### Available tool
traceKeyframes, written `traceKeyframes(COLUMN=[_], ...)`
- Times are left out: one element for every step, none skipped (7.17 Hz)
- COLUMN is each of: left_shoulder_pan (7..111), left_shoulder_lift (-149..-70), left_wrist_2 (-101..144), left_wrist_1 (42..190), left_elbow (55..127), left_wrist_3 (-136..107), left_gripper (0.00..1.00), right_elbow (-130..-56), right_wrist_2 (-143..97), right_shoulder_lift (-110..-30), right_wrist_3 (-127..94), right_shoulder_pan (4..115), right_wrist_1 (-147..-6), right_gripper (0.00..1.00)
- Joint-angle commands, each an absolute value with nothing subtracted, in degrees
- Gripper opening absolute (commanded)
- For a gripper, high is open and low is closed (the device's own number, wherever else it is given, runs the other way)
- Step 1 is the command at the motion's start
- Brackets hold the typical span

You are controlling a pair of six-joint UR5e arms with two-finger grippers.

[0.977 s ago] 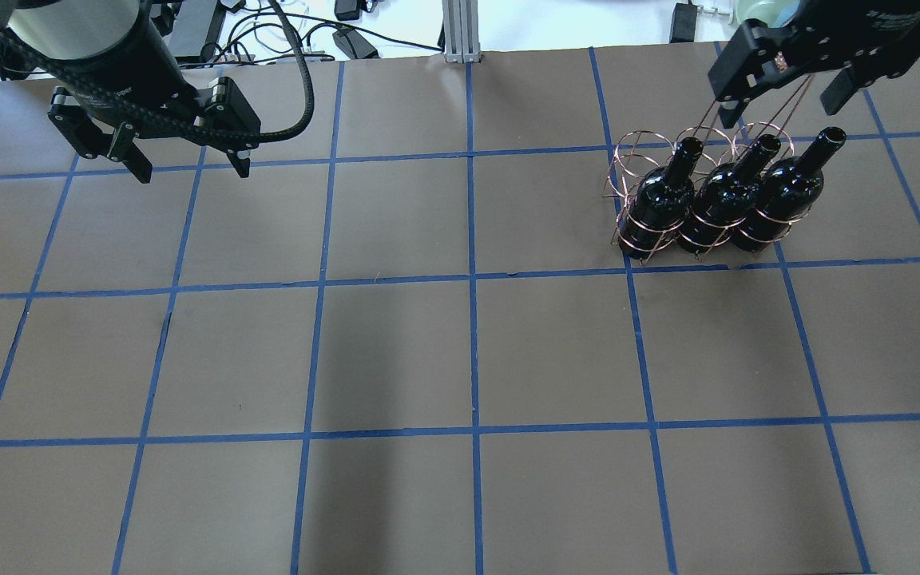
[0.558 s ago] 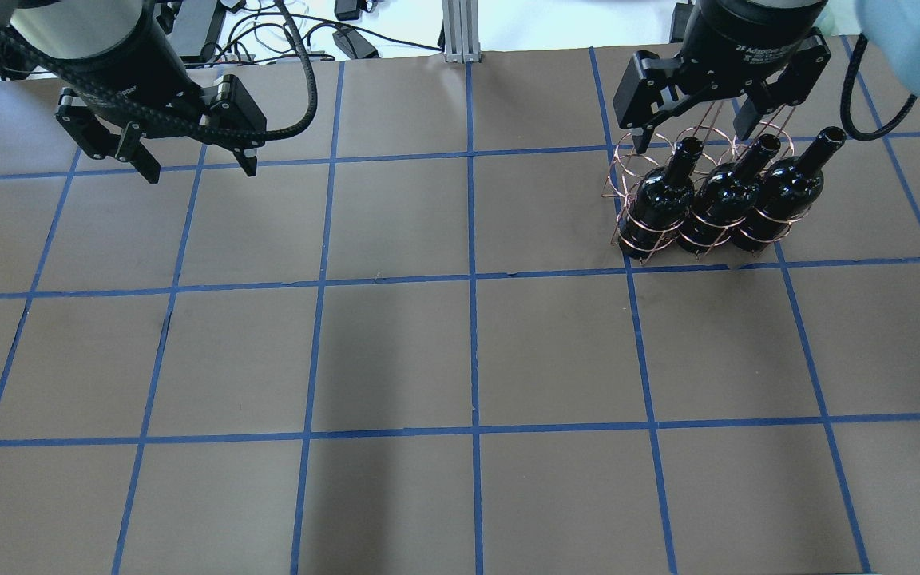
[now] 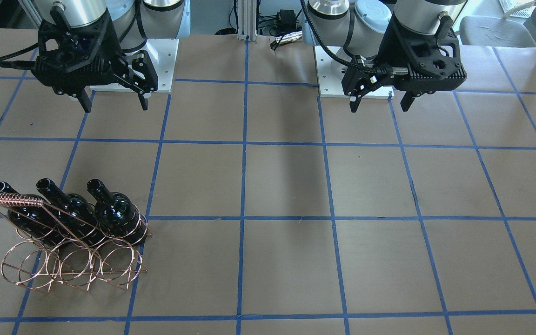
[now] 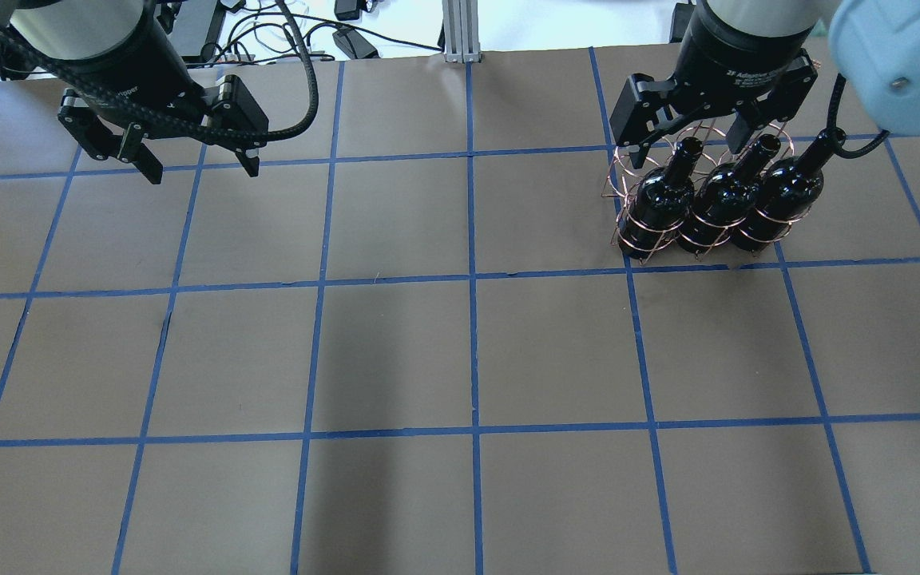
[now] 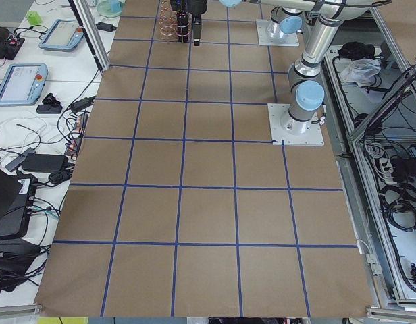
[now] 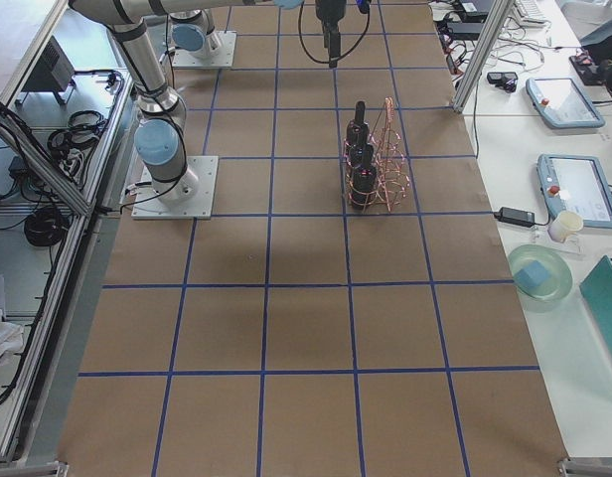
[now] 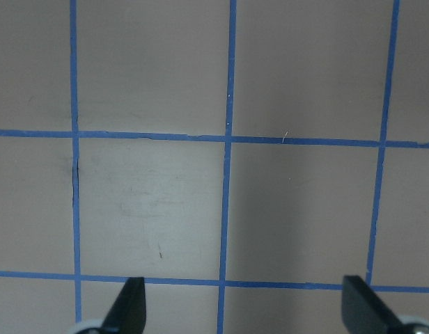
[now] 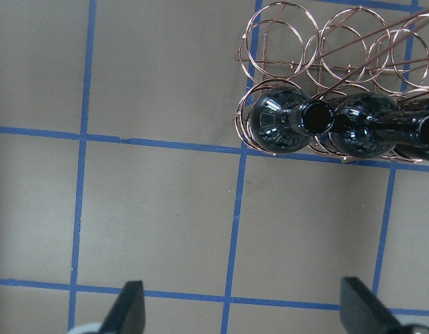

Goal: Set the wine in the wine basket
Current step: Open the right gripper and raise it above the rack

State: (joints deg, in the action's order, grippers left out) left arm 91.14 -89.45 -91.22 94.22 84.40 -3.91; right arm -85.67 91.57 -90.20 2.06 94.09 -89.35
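Three glossy black wine bottles (image 4: 660, 204) (image 4: 719, 200) (image 4: 779, 192) stand side by side in one row of the copper wire basket (image 4: 626, 164). They also show in the front view (image 3: 114, 211). The basket's other row (image 3: 63, 267) holds nothing, and its twisted handle (image 3: 12, 200) rises over the bottles. My right gripper (image 4: 680, 140) hangs open and empty, high up, touching neither basket nor bottles. Its wrist view shows the bottle mouths (image 8: 317, 117) and rings (image 8: 284, 35) below. My left gripper (image 4: 204, 174) is open and empty over bare table far to the left.
The table (image 4: 468, 351) is covered in brown paper with a blue tape grid. Cables and an aluminium post (image 4: 458, 32) lie along the far edge. The arm bases (image 3: 365, 88) are bolted on the robot's side. Side benches hold tablets (image 6: 559, 99) and a bowl.
My right gripper has shifted a little sideways and down, and still hangs over the basket area. My left gripper has barely shifted. Bottles and basket have not moved.
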Motion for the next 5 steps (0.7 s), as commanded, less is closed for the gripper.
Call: traceKeyframes(left_shoulder_pan=[91.1,91.1,91.1,91.1,91.1], left_shoulder_lift=[-89.4,-89.3,-89.2,-89.2,-89.1], left_wrist_2=[-91.4,-91.4,-91.5,-91.5,-91.7], left_wrist_1=[94.3,94.6,94.7,94.7,94.7], left_elbow=[84.4,84.4,84.4,84.4,84.4], left_wrist_3=[-3.9,-3.9,-3.9,-3.9,-3.9], left_gripper=[1.0,1.0,1.0,1.0,1.0], right_elbow=[-85.8,-85.8,-85.8,-85.8,-85.8], right_wrist_2=[91.7,91.6,91.5,91.5,91.5], right_shoulder_lift=[-90.4,-90.4,-90.4,-90.4,-90.4], right_wrist_3=[2.5,2.5,2.5,2.5,2.5], right_shoulder_pan=[93.6,93.3,93.3,93.3,93.3], right_wrist_1=[-89.6,-89.5,-89.6,-89.6,-89.6], right_gripper=[1.0,1.0,1.0,1.0,1.0])
